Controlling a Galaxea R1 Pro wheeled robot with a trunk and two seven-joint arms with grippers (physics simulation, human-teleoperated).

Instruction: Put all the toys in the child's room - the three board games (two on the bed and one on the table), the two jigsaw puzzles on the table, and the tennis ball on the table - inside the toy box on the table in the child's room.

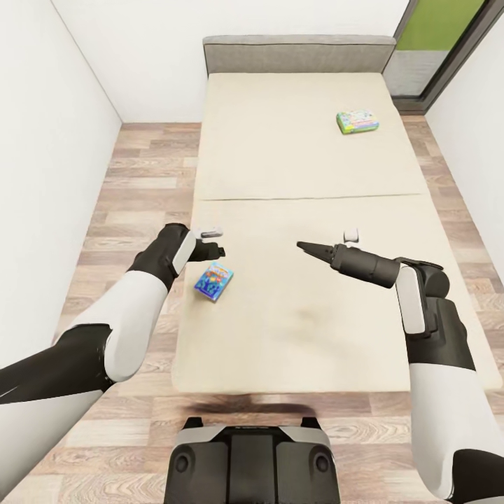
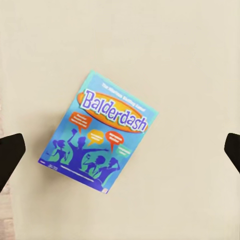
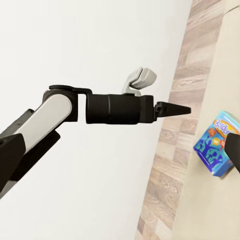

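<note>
A blue board game (image 1: 213,281) lettered Balderdash lies flat near the left edge of the bed (image 1: 294,175). My left gripper (image 1: 218,246) hangs just above it and is open, with its dark fingertips (image 2: 10,156) wide on either side of the box (image 2: 100,135). A green-edged board game (image 1: 357,121) rests at the bed's far right. Over the middle of the mattress my right gripper (image 1: 305,247) points left and is open and empty; one of its fingertips (image 3: 233,151) shows beside the blue box (image 3: 216,145). The table, toy box, jigsaw puzzles and tennis ball are out of view.
White walls close in on both sides, with strips of wood plank floor (image 1: 140,182) along the bed. A grey headboard (image 1: 297,54) stands at the far end, and a dark-framed window (image 1: 437,42) at the far right. My base (image 1: 252,458) is at the bed's foot.
</note>
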